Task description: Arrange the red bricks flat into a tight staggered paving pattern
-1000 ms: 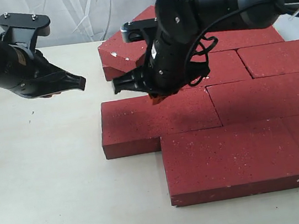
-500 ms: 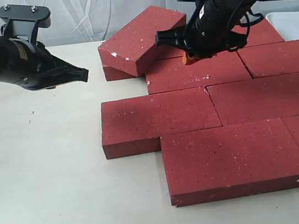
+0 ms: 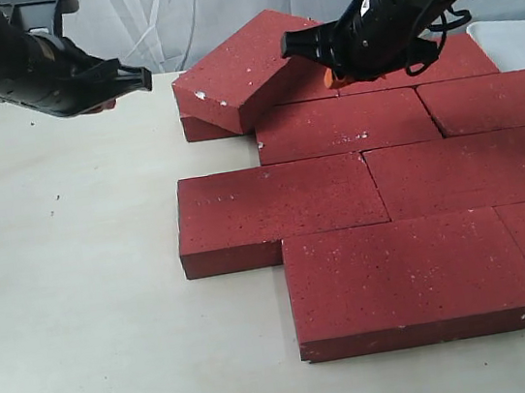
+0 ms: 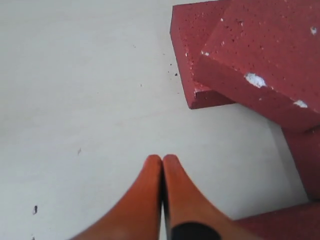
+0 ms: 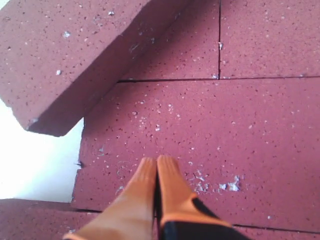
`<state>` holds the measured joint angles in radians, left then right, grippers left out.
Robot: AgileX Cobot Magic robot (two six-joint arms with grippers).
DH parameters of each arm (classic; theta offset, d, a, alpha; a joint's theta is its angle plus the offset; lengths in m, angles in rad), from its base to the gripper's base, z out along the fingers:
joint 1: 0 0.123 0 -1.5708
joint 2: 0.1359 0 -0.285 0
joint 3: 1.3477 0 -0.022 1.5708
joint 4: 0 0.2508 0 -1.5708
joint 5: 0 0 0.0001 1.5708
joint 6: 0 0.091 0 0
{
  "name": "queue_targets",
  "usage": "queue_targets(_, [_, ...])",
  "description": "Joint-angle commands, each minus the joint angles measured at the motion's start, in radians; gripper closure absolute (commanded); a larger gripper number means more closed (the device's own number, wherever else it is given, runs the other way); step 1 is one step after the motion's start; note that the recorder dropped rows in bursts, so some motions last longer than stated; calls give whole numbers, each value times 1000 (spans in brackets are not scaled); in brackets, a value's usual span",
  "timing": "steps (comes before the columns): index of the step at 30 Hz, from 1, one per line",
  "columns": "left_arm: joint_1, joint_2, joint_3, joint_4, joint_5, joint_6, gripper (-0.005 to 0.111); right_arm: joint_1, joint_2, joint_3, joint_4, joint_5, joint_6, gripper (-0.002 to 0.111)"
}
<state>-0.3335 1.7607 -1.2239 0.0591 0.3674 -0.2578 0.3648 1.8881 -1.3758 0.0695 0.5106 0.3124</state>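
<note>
Several red bricks lie flat in staggered rows on the pale table, among them the front one and the row behind it. At the back left, one red brick is tilted, leaning on a flat brick beneath it. My left gripper hovers shut and empty over bare table, left of the tilted brick. Shut and empty too, my right gripper hangs above a flat brick beside the tilted one.
A white tray edge shows at the back right, behind the bricks. A light curtain closes off the back. The bare tabletop stretches left and forward of the paving.
My right gripper has risen and moved back from over the second-row brick to beside the tilted brick. The left gripper has lifted and moved back. Both stayed shut; no brick moved.
</note>
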Motion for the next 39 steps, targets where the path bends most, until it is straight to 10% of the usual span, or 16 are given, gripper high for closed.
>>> queue_targets(1, [5,23,-63,-21,22,-5,107,-7,-10,-6,-44,-22,-6,109])
queue_targets(39, [5,53,-142,143,51,4,107,-3,-8,-6,-41,8,-2,109])
